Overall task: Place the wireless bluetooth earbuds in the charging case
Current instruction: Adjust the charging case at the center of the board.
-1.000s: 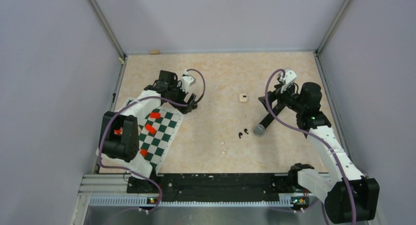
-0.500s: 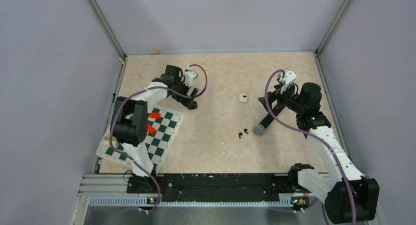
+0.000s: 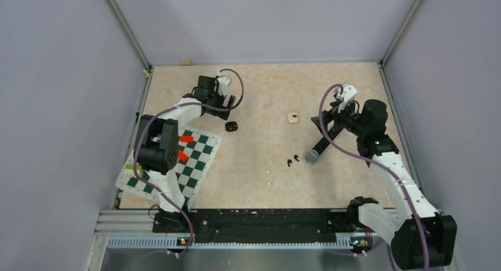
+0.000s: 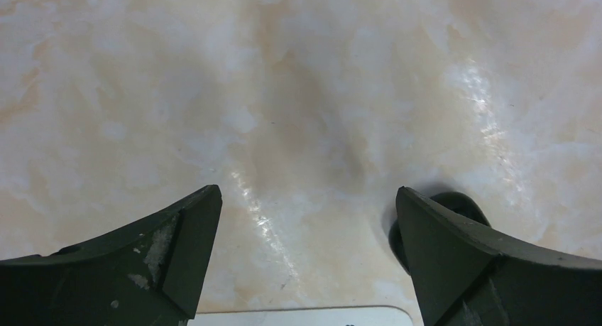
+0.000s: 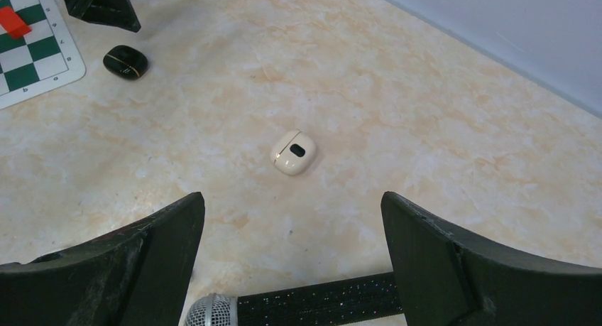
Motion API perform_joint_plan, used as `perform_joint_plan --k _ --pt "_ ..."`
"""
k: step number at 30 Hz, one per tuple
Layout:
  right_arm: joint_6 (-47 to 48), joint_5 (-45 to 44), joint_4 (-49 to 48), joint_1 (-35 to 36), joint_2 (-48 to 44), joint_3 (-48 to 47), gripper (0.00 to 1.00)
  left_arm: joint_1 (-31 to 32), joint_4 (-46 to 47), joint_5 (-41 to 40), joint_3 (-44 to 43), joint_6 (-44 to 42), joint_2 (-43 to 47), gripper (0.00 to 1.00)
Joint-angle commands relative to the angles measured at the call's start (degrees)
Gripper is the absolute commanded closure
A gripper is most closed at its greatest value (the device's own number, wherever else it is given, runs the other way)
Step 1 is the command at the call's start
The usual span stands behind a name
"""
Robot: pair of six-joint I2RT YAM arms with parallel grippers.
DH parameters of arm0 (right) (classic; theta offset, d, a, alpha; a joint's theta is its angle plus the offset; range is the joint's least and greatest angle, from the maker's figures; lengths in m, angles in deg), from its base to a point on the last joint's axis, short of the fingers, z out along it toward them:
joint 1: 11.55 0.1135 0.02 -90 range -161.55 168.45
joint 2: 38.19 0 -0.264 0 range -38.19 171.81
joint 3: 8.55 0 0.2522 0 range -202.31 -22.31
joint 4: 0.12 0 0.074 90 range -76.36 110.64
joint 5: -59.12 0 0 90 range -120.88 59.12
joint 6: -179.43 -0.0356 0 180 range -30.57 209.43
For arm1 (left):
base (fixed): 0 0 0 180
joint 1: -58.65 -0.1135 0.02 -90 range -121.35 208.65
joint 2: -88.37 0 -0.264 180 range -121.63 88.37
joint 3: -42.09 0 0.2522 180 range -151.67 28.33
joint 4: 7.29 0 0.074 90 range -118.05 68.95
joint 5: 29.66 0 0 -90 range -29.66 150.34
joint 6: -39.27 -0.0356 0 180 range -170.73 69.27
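Observation:
Two black earbuds (image 3: 292, 160) and two white earbuds (image 3: 268, 177) lie on the table's middle. A closed white charging case (image 3: 293, 117) lies further back; it also shows in the right wrist view (image 5: 293, 153). A closed black charging case (image 3: 231, 126) lies by the mat's corner, and it shows in the right wrist view (image 5: 126, 61) too. My left gripper (image 3: 227, 101) is open and empty just behind the black case, which peeks from behind its right finger (image 4: 454, 204). My right gripper (image 5: 292, 198) is open above a microphone's handle (image 5: 319, 306).
A black glittery microphone (image 3: 319, 144) lies slanted under my right gripper (image 3: 327, 128), its mesh head (image 3: 312, 156) close to the black earbuds. A green-and-white checkered mat (image 3: 195, 159) with red pieces lies at the left under my left arm.
My left gripper has drawn back from the spot by the mat's corner, and the black case now lies uncovered there. The right arm has not moved.

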Motion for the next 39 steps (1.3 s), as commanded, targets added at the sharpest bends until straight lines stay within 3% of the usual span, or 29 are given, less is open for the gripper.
perform_joint_plan --k 1,8,21,39 --pt "0.81 1.08 -1.97 -0.71 -1.11 -0.10 0.07 -0.31 3.57 -9.55 -0.74 2.07 -0.72 0.01" --pt "0.85 1.06 -1.96 -0.73 -1.20 -0.07 0.07 0.01 -1.02 -13.20 -3.49 -0.50 -3.71 0.01" --pt "0.94 1.14 -1.88 -0.74 -1.27 -0.07 0.07 2.65 -6.30 -2.15 -0.55 -6.81 -0.50 0.02" --pt "0.79 1.76 -1.56 -1.02 -1.54 -0.16 0.07 5.13 -10.32 1.20 4.15 -9.86 7.08 0.01"
